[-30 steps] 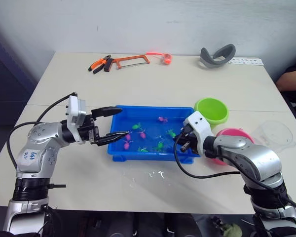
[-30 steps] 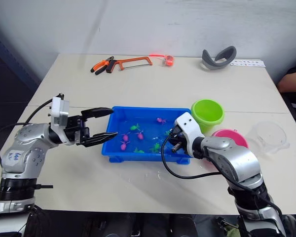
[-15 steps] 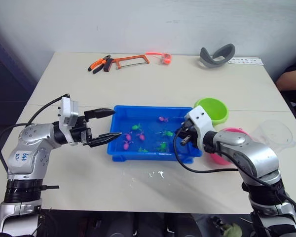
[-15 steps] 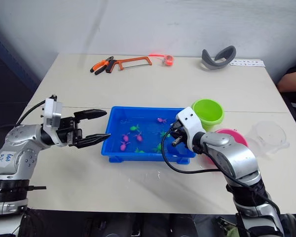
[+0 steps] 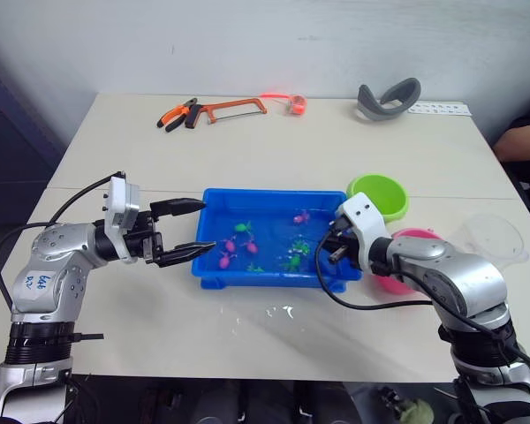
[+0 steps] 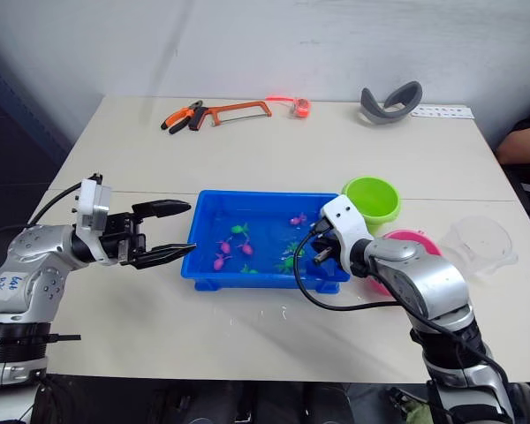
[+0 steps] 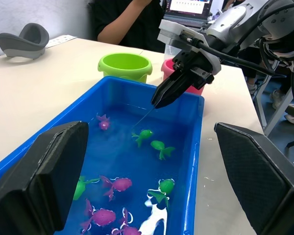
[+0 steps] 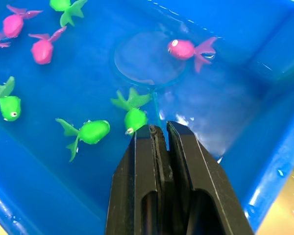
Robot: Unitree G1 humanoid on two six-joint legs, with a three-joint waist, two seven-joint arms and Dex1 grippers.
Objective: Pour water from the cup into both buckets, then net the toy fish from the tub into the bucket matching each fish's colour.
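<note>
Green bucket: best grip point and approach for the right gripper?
Pinch the rim of the green bucket from above, one finger inside, one outside. It stands upright and open-topped, and looks too wide to span. Take the outer side, away from the tub. The right gripper is shut on the net now.

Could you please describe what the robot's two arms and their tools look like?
Both arms are silver-grey metal with black joints and loose black cables. Each wrist carries a white camera block. The left tool and right tool have two black tapered fingers. The left upper arm bears a handwritten white label.
</note>
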